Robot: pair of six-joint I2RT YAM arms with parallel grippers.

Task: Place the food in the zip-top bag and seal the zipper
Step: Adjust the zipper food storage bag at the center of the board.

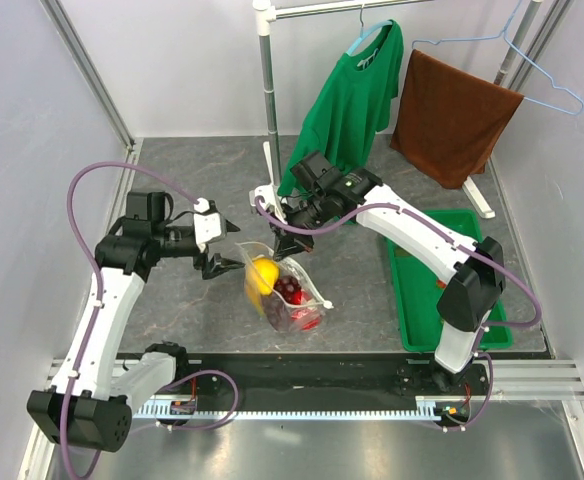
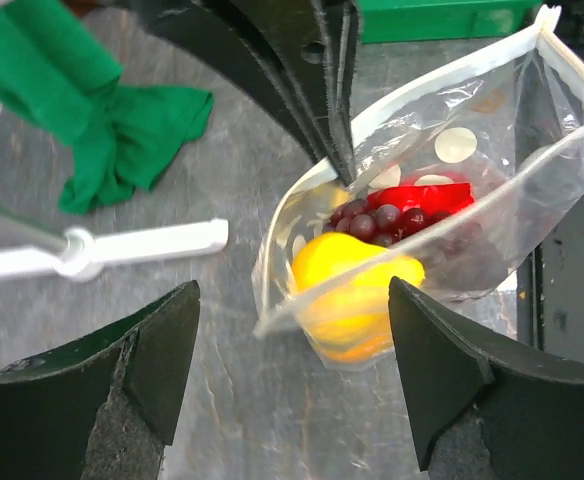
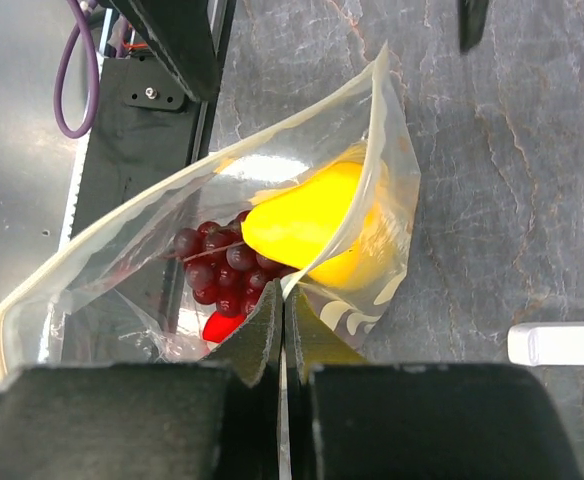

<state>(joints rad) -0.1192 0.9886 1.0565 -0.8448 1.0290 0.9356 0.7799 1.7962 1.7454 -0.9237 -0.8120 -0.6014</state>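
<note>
1. The zip-top bag (image 1: 312, 292) sat on the desk (image 1: 192, 300) near the front rail, with its mouth gaping and the zipper (image 2: 442, 83) unsealed.
2. Inside were a yellow mango (image 1: 262, 275), purple grapes (image 1: 292, 290) and a red pepper (image 1: 309, 320).
3. The left fingers (image 1: 230, 245) stood wide beside the bag's mouth, holding nothing.
4. The right fingers (image 3: 282, 305) were pinched on the bag's rim, holding that edge up.
5. A green tray (image 1: 412, 330) lay to the right. A green shirt (image 1: 352, 100) and a brown towel (image 1: 452, 115) hung at the back.
</note>
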